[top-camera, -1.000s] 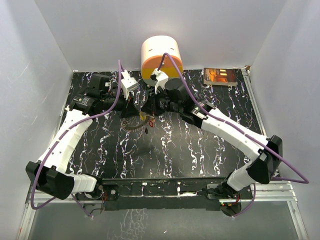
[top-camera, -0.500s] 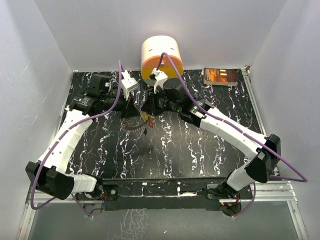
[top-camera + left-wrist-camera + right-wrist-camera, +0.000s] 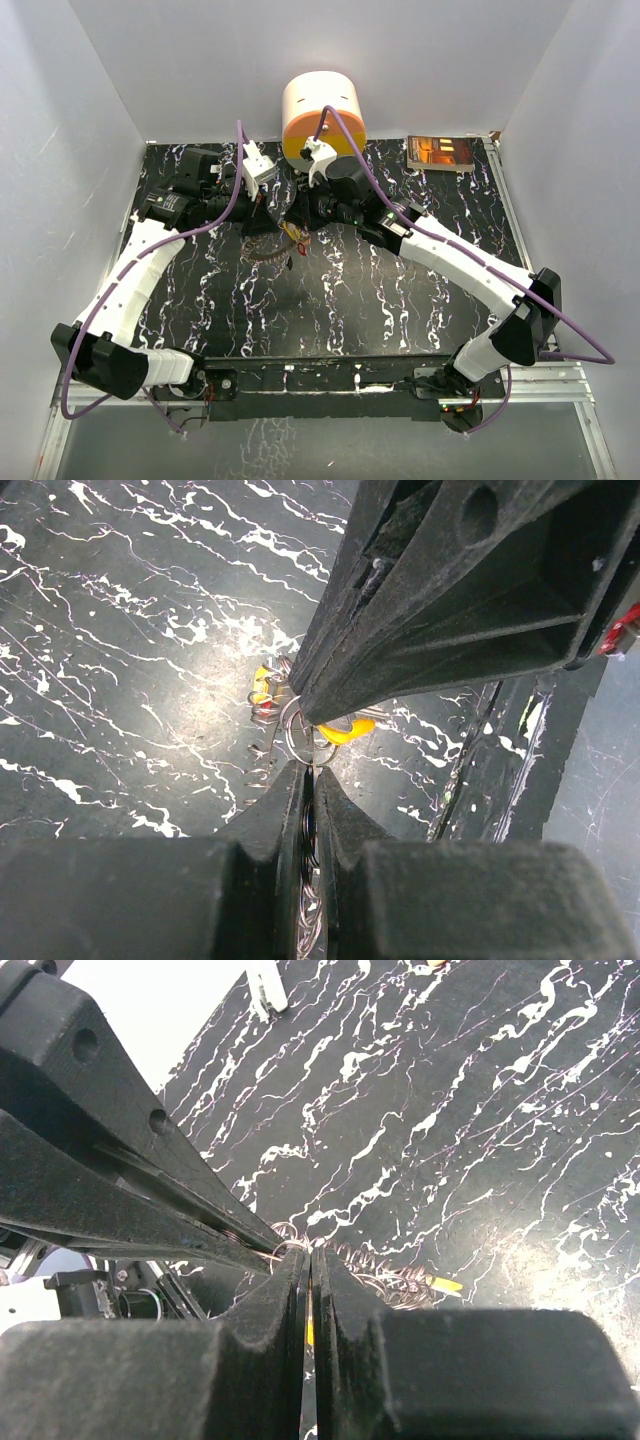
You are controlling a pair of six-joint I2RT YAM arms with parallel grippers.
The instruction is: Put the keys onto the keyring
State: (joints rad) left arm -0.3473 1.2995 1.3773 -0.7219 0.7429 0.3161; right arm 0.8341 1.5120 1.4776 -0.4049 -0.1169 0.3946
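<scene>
My left gripper (image 3: 272, 222) and right gripper (image 3: 298, 222) meet tip to tip at the back middle of the black marbled table. In the left wrist view the left gripper (image 3: 310, 772) is shut on the silvery keyring (image 3: 309, 830), whose wire sits edge-on between its jaws. Small rings and yellow-headed keys (image 3: 345, 731) hang just beyond its tips, under the right gripper's fingers (image 3: 440, 590). In the right wrist view the right gripper (image 3: 309, 1254) is shut on a yellow key (image 3: 310, 1332). The jagged keyring (image 3: 405, 1278) lies beside it, with another yellow key (image 3: 446, 1283) at its end.
A white and orange cylinder (image 3: 322, 112) stands at the back, just behind the grippers. A brown box (image 3: 440, 152) lies at the back right. White rails run along the table's near edge. White walls close in the table.
The right arm has hardly moved. The left arm and the keyring have hardly moved.
</scene>
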